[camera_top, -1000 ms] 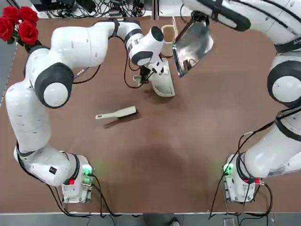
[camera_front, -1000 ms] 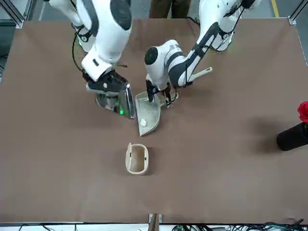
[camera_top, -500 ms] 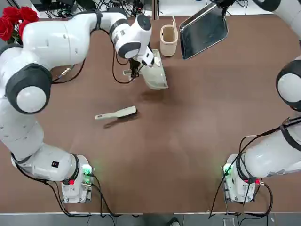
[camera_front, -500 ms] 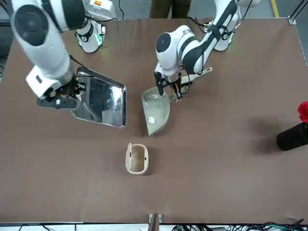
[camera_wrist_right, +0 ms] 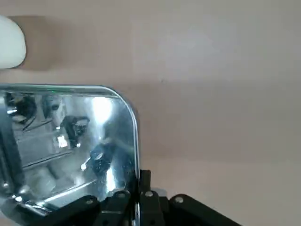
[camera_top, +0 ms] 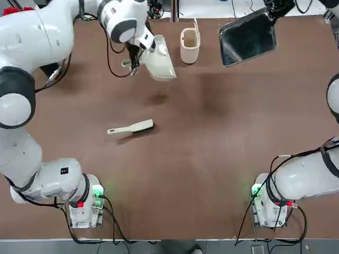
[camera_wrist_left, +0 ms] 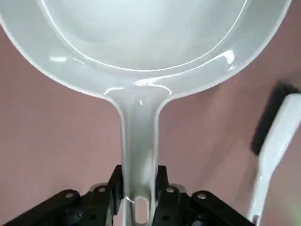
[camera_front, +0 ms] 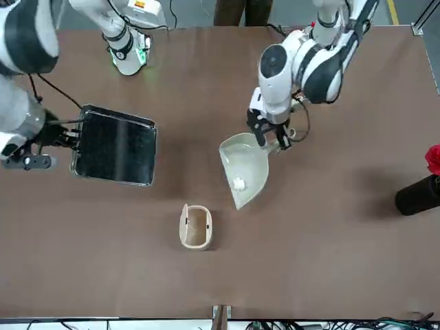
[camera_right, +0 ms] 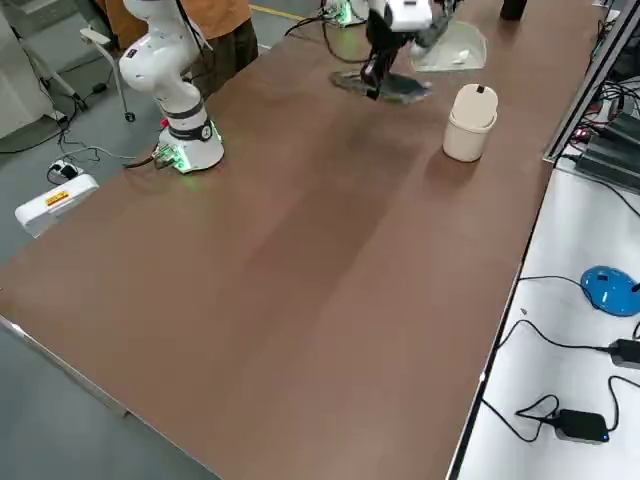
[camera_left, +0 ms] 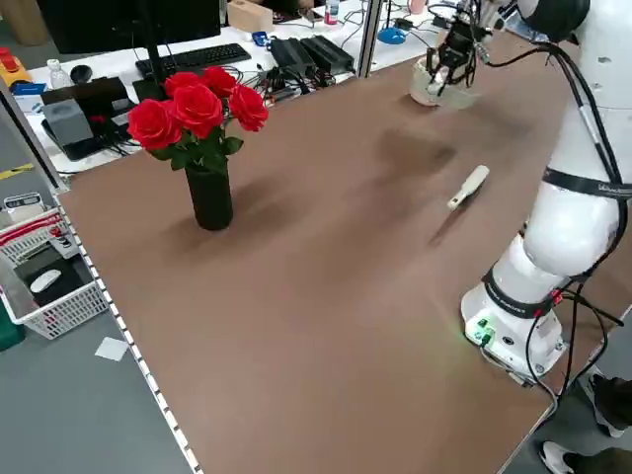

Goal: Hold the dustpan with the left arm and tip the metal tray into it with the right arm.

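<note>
The dustpan (camera_front: 243, 169) hangs above the surface in the left pincer (camera_wrist_left: 138, 200), which is clamped tight on the end of its short handle. The metal tray (camera_front: 114, 145) is held well apart from it, on the far side of the cream cup (camera_front: 195, 226), with the right pincer (camera_wrist_right: 141, 200) closed on the tray's rim at one short edge.

In the top view the dustpan (camera_top: 158, 63) has its long axis on a diagonal, handle toward the left pincer and wide mouth pointing away toward the middle of the surface (a small white lump (camera_front: 238, 183) sits inside, near the mouth). The tray (camera_top: 248, 38) lies roughly level, its long axis running out from the right pincer toward the cup (camera_top: 189, 45), and it looks empty.

Judging by that, the pour seems already done; another tip would need the two brought together, tray edge over the dustpan's mouth.
</note>
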Controlling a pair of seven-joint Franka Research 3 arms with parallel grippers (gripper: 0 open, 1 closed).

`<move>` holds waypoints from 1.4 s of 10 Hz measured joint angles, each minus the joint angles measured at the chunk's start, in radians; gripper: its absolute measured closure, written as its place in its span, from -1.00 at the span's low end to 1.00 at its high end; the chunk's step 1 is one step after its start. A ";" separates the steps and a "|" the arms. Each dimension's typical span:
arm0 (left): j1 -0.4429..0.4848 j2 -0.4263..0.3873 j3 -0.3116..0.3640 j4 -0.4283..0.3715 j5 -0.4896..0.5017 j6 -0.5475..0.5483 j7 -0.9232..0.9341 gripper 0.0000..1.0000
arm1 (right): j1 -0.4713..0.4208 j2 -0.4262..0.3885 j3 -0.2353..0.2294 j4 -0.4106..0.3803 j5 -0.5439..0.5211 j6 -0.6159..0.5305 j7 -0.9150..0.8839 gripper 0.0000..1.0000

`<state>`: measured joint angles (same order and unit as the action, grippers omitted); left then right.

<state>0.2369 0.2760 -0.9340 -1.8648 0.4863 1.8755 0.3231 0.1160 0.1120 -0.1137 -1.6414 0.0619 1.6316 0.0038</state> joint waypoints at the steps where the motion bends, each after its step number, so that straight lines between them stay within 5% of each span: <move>1: 0.027 -0.001 -0.004 0.021 0.000 -0.002 0.014 0.36 | 0.001 -0.012 -0.051 -0.069 0.029 0.051 -0.057 0.90; 4: 0.063 -0.001 -0.005 0.134 0.000 -0.027 0.032 0.36 | 0.002 -0.022 -0.188 -0.270 0.130 0.191 -0.217 0.90; 8: -0.004 0.011 0.041 0.264 0.000 -0.105 0.032 0.36 | 0.001 -0.009 -0.287 -0.473 0.229 0.361 -0.408 0.90; 14: -0.267 0.127 0.204 0.469 0.112 -0.292 0.019 0.36 | 0.000 0.205 -0.375 -0.504 0.510 0.439 -0.736 0.90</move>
<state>-0.0302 0.4031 -0.7300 -1.3959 0.5987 1.5836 0.3425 0.1157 0.3169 -0.4884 -2.1459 0.5722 2.0705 -0.7320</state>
